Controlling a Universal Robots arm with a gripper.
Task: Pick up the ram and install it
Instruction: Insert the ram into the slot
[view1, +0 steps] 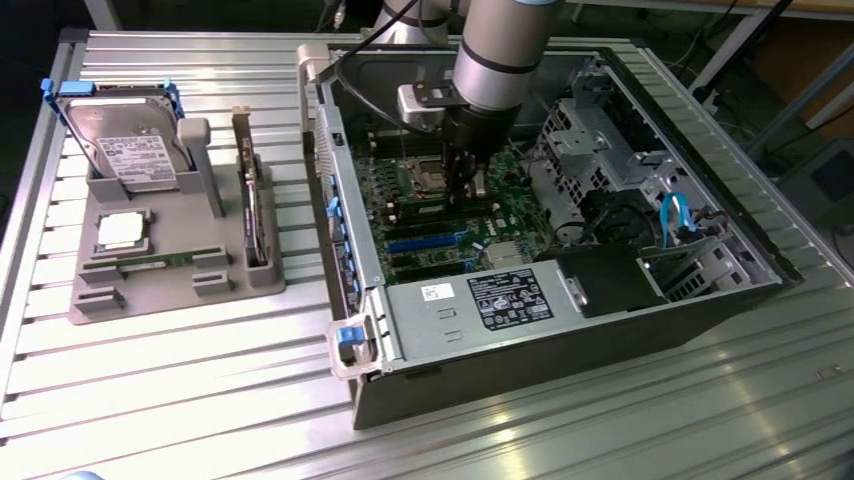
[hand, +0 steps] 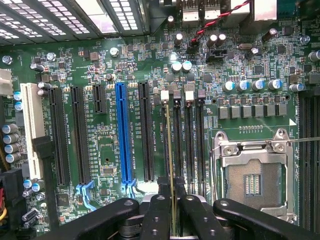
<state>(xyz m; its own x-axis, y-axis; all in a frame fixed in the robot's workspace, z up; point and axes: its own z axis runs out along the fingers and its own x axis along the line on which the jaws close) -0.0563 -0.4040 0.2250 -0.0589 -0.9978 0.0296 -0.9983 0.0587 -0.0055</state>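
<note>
In the wrist view the ram (hand: 170, 150) shows edge-on as a thin gold-green strip running away from my fingers (hand: 159, 212). My gripper (hand: 173, 202) is shut on it from both sides. The stick lines up with one of the outer memory slots (hand: 178, 145), the one beside the long black expansion slots; I cannot tell whether it is seated. In the exterior view my gripper (view1: 467, 185) reaches straight down into the open computer case (view1: 561, 370), just above the motherboard (view1: 441, 230) beside the processor socket (view1: 430, 175).
The empty processor socket (hand: 252, 175) lies close beside the memory slots, with a blue slot (hand: 122, 135) on the other side. On the exterior view's left, a grey holder (view1: 174, 275) carries a hard drive (view1: 134, 150), a silver processor (view1: 120, 230) and a dark expansion card (view1: 251, 200). The power supply (view1: 501, 300) fills the case's near end.
</note>
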